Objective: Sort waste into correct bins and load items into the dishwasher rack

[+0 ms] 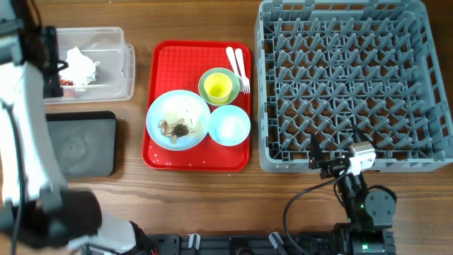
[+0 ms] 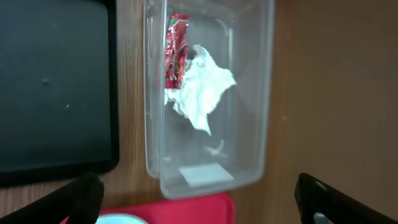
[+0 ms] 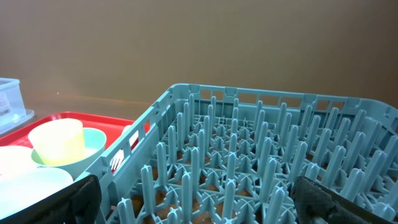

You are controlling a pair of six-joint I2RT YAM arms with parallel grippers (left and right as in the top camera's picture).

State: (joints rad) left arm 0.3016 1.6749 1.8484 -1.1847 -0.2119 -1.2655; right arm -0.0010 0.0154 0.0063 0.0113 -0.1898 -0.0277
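The crumpled white napkin and red wrapper lie in the clear tub; in the left wrist view the napkin and wrapper show inside the tub. My left gripper is open and empty above the tub's near end. The pale blue plate holds brown scraps. The yellow cup sits in the green bowl, next to the blue bowl and the white fork and spoon. My right gripper is open and empty over the grey rack's front edge.
The black tray lies in front of the clear tub. The dishes stand on a flat red serving tray between the bins and the rack. My left arm covers the table's left edge. The rack's upright pegs fill the right wrist view.
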